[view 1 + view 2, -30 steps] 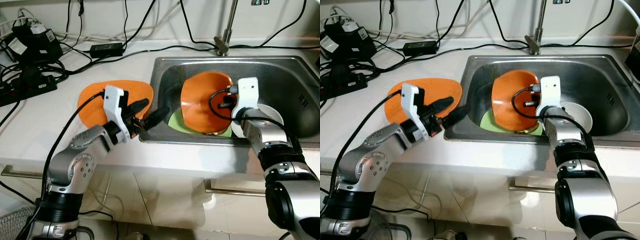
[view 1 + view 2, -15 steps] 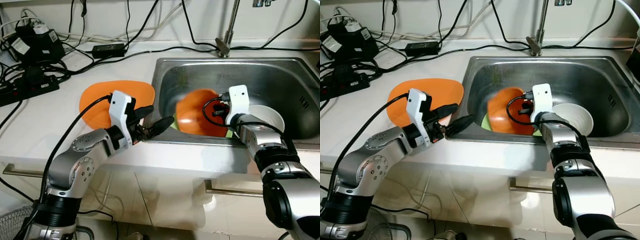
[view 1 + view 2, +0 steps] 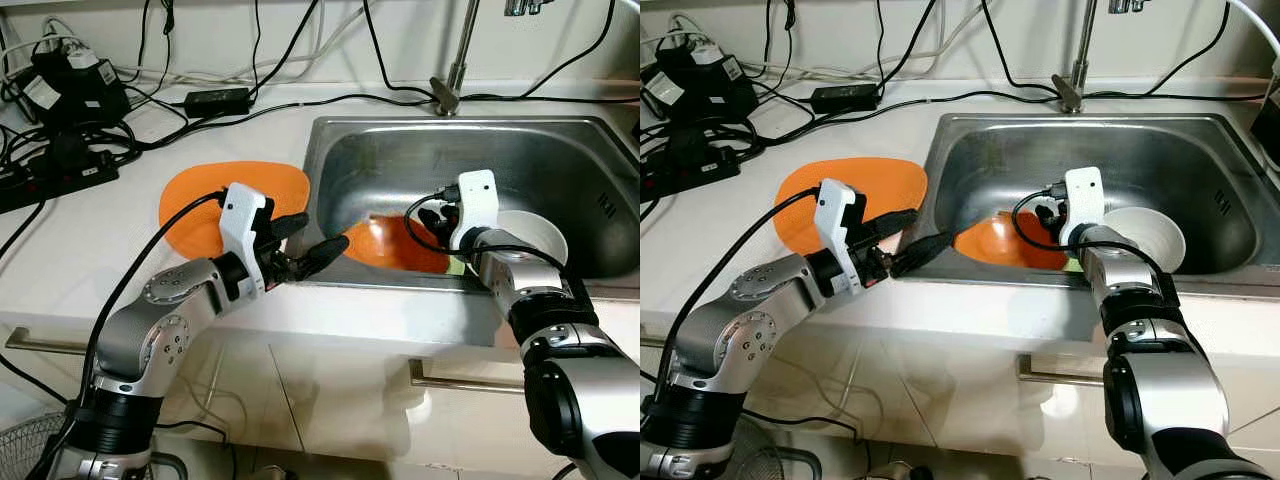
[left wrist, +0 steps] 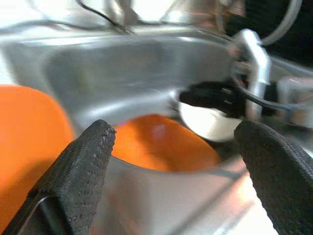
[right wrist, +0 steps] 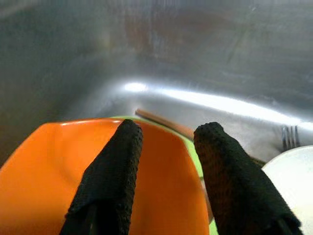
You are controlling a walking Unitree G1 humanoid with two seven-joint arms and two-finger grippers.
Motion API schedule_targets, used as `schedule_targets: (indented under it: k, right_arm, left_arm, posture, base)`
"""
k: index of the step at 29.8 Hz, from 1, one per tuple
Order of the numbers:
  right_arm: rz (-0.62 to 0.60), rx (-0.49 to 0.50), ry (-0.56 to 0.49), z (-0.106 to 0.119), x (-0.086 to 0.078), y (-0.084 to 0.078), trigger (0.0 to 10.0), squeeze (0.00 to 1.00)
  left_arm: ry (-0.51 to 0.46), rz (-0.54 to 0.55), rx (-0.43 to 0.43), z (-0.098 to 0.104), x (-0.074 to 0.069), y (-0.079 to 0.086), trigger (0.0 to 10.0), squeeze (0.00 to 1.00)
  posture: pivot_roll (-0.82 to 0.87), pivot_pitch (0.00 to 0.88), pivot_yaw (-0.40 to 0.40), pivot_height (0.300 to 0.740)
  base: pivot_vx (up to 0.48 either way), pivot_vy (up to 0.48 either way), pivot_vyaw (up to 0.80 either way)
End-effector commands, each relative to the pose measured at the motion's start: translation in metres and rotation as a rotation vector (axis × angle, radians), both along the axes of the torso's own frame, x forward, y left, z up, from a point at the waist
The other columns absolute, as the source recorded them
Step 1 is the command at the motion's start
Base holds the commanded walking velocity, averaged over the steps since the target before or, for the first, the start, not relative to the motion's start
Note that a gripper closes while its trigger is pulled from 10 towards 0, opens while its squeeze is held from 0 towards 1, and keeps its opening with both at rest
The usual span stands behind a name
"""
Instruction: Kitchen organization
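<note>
I see my left gripper [image 3: 312,240] spread over the bench [image 3: 100,250] edge; an orange plate [image 3: 395,243] lies in the sink [image 3: 560,160].

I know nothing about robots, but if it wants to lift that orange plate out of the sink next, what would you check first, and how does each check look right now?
1. Orange plate lying settled in the sink: ok, it rests low over a green plate.
2. Right gripper at the plate: ok, its fingers are open above the orange surface.
3. Firm grip on the plate: not ok, the fingers close on nothing.
4. Left gripper out of the way: ok, open at the sink's front left edge.
5. White bowl clear of the lift: cannot tell, it sits close beside the right gripper.
6. Second orange plate on the counter: ok, flat.
</note>
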State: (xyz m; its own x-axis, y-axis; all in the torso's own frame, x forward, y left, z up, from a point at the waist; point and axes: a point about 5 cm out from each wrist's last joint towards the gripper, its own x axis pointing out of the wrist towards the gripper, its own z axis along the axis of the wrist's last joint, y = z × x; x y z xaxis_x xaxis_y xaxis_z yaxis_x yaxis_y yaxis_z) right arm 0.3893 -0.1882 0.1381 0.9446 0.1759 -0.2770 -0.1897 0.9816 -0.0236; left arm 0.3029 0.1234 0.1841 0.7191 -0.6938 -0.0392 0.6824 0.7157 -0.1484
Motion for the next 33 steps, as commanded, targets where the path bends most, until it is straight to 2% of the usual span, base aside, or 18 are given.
schedule_targets:
  k: [1, 3, 4, 6, 10, 12, 15, 16, 20, 22, 24, 25, 26, 27, 28, 29, 33]
  right_arm:
    - [0.007, 0.034, -0.061, 0.009, 0.003, 0.004, 10.0, 1.00]
    - [0.084, 0.054, -0.117, 0.016, 0.003, 0.013, 10.0, 1.00]
    - [0.084, 0.054, -0.117, 0.016, 0.003, 0.013, 10.0, 1.00]
    - [0.183, 0.084, -0.164, 0.020, 0.000, 0.027, 10.0, 1.00]
    - [0.227, 0.108, -0.193, 0.024, -0.003, 0.033, 10.0, 1.00]
    - [0.293, 0.152, -0.224, 0.028, -0.006, 0.040, 10.0, 1.00]
    - [0.379, 0.169, -0.256, 0.034, -0.011, 0.048, 10.0, 1.00]
    - [0.379, 0.169, -0.256, 0.034, -0.011, 0.048, 10.0, 1.00]
    - [0.523, 0.184, -0.307, 0.047, -0.023, 0.060, 10.0, 1.00]
    - [0.596, 0.178, -0.297, 0.050, -0.031, 0.066, 10.0, 1.00]
    - [0.612, 0.176, -0.293, 0.051, -0.033, 0.068, 10.0, 1.00]
    - [0.672, 0.173, -0.288, 0.052, -0.039, 0.073, 10.0, 0.29]
    - [0.689, 0.153, -0.299, 0.053, -0.041, 0.074, 10.0, 0.00]
    - [0.710, 0.145, -0.301, 0.054, -0.044, 0.076, 10.0, 0.00]
    - [0.722, 0.140, -0.301, 0.055, -0.045, 0.077, 10.0, 0.00]
    - [0.759, 0.146, -0.296, 0.057, -0.050, 0.079, 10.0, 0.00]
    - [0.857, 0.128, -0.267, 0.063, -0.062, 0.081, 10.0, 0.00]
  left_arm:
    - [-0.061, 0.094, -0.002, 0.009, 0.008, 0.010, 10.0, 1.00]
    - [-0.097, 0.217, -0.021, 0.010, 0.015, 0.020, 10.0, 1.00]
    - [-0.097, 0.217, -0.021, 0.010, 0.015, 0.020, 10.0, 1.00]
    - [-0.099, 0.327, -0.009, 0.003, 0.020, 0.030, 10.0, 1.00]
    - [-0.104, 0.401, -0.020, 0.002, 0.022, 0.037, 10.0, 1.00]
    - [-0.130, 0.513, -0.028, 0.001, 0.026, 0.047, 10.0, 1.00]
    - [-0.144, 0.612, -0.020, 0.000, 0.028, 0.057, 10.0, 1.00]
    - [-0.144, 0.612, -0.020, 0.000, 0.028, 0.057, 10.0, 1.00]
    - [-0.182, 0.790, -0.004, 0.002, 0.030, 0.079, 10.0, 1.00]
    - [-0.180, 0.890, -0.004, 0.002, 0.030, 0.094, 10.0, 1.00]
    - [-0.176, 0.908, -0.004, 0.001, 0.030, 0.097, 10.0, 1.00]
    - [-0.134, 0.964, -0.017, -0.003, 0.032, 0.105, 10.0, 1.00]
    - [-0.104, 0.977, -0.029, -0.006, 0.032, 0.107, 10.0, 1.00]
    - [-0.078, 0.993, -0.040, -0.010, 0.033, 0.109, 10.0, 0.64]
    - [-0.063, 1.001, -0.047, -0.012, 0.033, 0.109, 10.0, 0.64]
    - [-0.040, 1.011, -0.072, -0.014, 0.033, 0.110, 10.0, 0.00]
    - [0.036, 1.043, -0.138, -0.022, 0.034, 0.112, 10.0, 0.00]
  posture:
    - [-0.01, 0.041, 0.079, 0.740]
    - [-0.01, 0.041, 0.080, 0.740]
    - [-0.01, 0.041, 0.080, 0.740]
    - [-0.02, 0.043, 0.083, 0.740]
    - [-0.02, 0.042, 0.083, 0.740]
    - [-0.02, 0.041, 0.086, 0.740]
    - [-0.02, 0.040, 0.087, 0.740]
    - [-0.02, 0.040, 0.087, 0.740]
    - [-0.02, 0.041, 0.090, 0.740]
    - [-0.02, 0.043, 0.091, 0.740]
    - [-0.02, 0.043, 0.091, 0.740]
    - [-0.02, 0.043, 0.092, 0.740]
    - [-0.02, 0.043, 0.093, 0.740]
    - [-0.02, 0.043, 0.093, 0.740]
    - [-0.02, 0.044, 0.094, 0.740]
    - [-0.02, 0.044, 0.095, 0.740]
    - [-0.02, 0.044, 0.097, 0.740]
  base:
    - [0.000, 0.000, 0.00]
    - [0.000, 0.000, 0.00]
    - [0.000, 0.000, 0.00]
    - [0.000, 0.000, 0.00]
    - [0.000, 0.000, 0.00]
    - [0.000, 0.000, 0.00]
    - [0.000, 0.000, 0.00]
    - [0.000, 0.000, 0.00]
    - [0.000, 0.000, 0.00]
    - [0.000, 0.000, 0.00]
    - [0.000, 0.000, 0.00]
    - [0.000, 0.000, 0.00]
    - [0.000, 0.000, 0.00]
    - [0.000, 0.000, 0.00]
    - [0.000, 0.000, 0.00]
    - [0.000, 0.000, 0.00]
    - [0.000, 0.000, 0.00]
